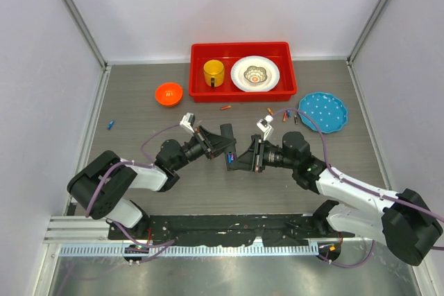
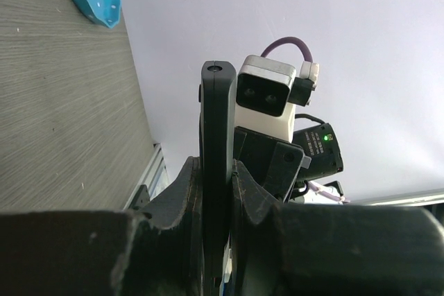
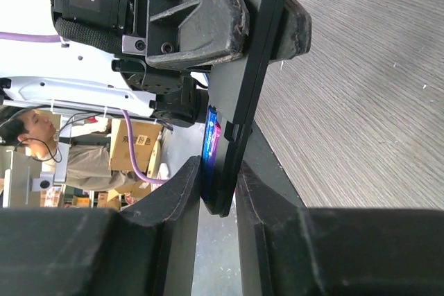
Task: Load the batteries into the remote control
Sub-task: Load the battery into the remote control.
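The black remote control is held up off the table between the two arms. My left gripper is shut on it; the left wrist view shows the remote edge-on, clamped between both fingers. In the right wrist view a blue and purple battery lies along one face of the remote. My right gripper is closed round that end, with one pad against the battery and the other against the remote's back. Loose batteries lie on the table: a blue one, an orange one and a few more.
A red tray at the back holds a yellow mug and a white plate. An orange bowl sits left of the tray. A blue dotted plate lies at the right. Walls close in on both sides.
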Controlling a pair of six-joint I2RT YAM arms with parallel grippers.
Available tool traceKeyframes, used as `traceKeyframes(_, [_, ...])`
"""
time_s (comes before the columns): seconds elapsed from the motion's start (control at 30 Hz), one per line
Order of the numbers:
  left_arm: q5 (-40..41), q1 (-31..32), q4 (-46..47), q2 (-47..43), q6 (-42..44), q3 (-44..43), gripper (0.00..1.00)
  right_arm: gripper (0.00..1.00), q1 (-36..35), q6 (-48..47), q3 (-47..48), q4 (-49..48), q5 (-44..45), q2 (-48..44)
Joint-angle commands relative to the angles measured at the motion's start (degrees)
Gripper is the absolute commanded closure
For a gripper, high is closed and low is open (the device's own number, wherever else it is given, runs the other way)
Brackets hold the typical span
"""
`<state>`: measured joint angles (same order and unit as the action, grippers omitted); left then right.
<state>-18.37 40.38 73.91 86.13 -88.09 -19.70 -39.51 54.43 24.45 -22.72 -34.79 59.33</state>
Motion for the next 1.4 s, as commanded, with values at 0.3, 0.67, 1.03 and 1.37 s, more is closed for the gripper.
traceKeyframes(0.3, [-0.88,0.66,14.68,-0.96,0.73,-0.07,1.0,0.56,0.48,1.02,0.43,-6.64,0.33,0.88])
traceKeyframes(0.67, [-0.26,0.58,14.68,-0.96,1.26,0.28,1.0,0.44,1.1,-0.03,1.66,-1.37,2.79,-2.55])
traceKeyframes(1.03, [-0.26,0.66,14.68,-1.49,1.43,0.46,1.0,0.69,2.68,-0.03,0.43,-0.22,3.67,-2.73])
traceKeyframes(1.37, [-0.44,0.66,14.68,-1.31,1.26,-0.25,1.0,0.85,2.68,-1.79,1.3,2.77,3.41,-1.41])
